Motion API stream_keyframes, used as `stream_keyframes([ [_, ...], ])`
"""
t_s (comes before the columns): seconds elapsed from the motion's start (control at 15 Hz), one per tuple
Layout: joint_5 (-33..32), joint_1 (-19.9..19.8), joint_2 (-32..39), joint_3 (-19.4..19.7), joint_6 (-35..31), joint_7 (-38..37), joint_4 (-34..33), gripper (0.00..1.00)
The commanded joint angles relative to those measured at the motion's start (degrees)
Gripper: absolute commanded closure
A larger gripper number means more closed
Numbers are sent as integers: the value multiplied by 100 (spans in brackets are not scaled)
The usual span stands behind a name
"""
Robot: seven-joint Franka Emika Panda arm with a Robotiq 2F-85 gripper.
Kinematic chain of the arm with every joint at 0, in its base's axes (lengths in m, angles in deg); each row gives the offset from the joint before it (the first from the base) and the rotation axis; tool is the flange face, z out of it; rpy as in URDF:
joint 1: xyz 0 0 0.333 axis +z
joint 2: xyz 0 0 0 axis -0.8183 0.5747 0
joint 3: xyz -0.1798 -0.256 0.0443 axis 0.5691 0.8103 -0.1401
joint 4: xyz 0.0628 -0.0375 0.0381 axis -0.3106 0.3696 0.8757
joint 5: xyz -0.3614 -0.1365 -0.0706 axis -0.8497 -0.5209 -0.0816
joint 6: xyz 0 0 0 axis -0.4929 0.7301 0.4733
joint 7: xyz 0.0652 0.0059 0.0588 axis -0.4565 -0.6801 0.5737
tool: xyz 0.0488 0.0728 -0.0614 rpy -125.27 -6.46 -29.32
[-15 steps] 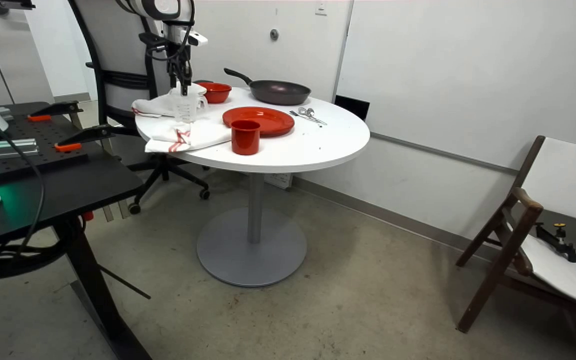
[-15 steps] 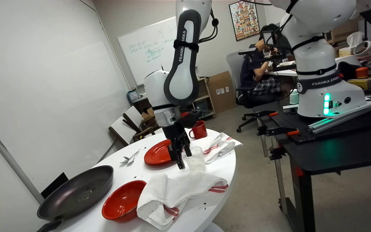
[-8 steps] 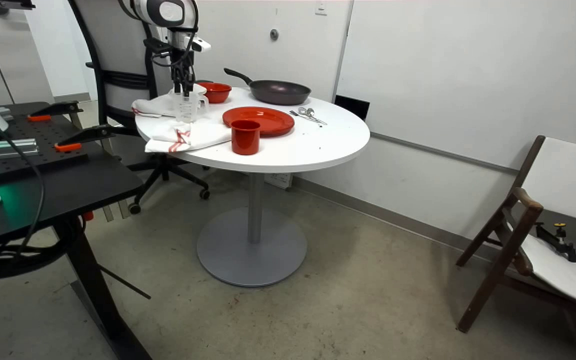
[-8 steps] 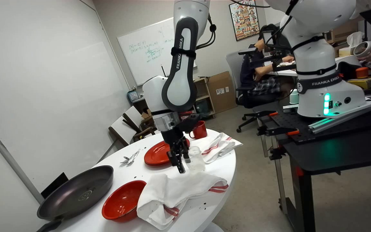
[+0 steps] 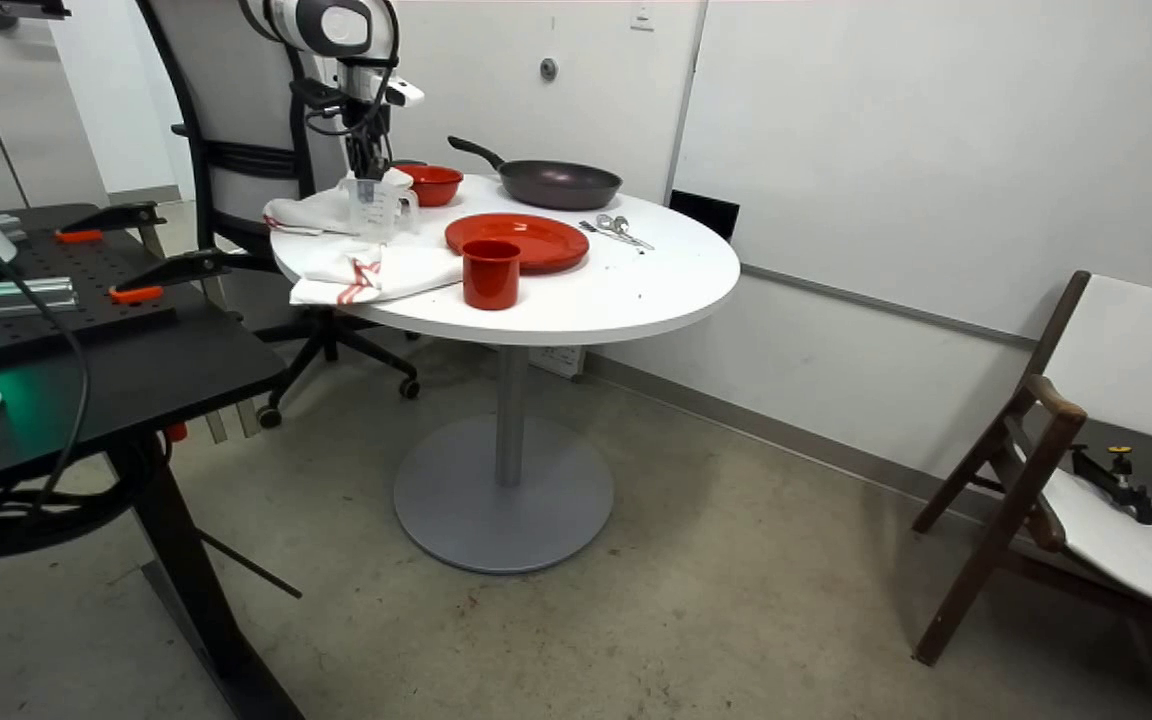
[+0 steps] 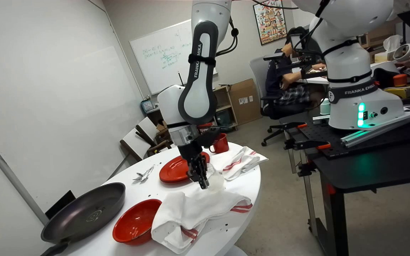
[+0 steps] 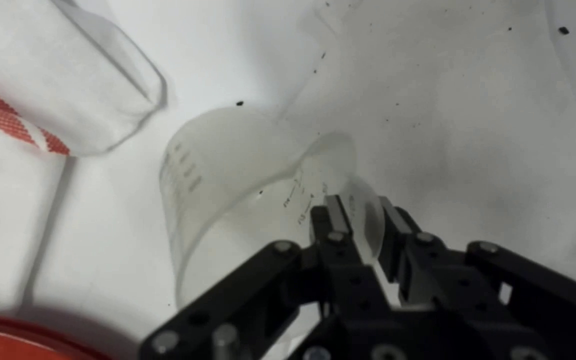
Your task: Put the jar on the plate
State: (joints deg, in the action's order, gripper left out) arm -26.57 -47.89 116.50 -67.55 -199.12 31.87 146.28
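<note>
Astride the jar's point(image 7: 218, 190) rim, the claw point(image 7: 366, 212) is barely parted, grip unclear.

In an exterior view the camera stood well back, looking slightly down on the round white table point(image 5: 671, 265) in the upper half and facing a whiteboard point(image 5: 936, 150). In an exterior view the camera stood nearer, rolled sideways, with the frying pan point(image 6: 87, 209) at lower left and the robot base point(image 6: 365, 94) at right; both exterior views shared the table from roughly opposite sides. The wrist view looked down from close above the clear measuring jug point(image 7: 228, 190), which both exterior views also took in, the gripper point(image 7: 364, 210) at the bottom.
</note>
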Motion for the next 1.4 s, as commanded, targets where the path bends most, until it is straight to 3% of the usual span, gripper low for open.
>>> stream_keyframes([
  [0.0, 152, 46, 19, 9, 64, 1, -92, 97],
  [0.07, 158, 40, -5, 3, 58, 9, -90, 100],
  [0.73, 497, -220, -399, -92, 16, 131, -193, 98],
  [1.33, 379, -440, -727, 526, 113, -207, -815, 98],
])
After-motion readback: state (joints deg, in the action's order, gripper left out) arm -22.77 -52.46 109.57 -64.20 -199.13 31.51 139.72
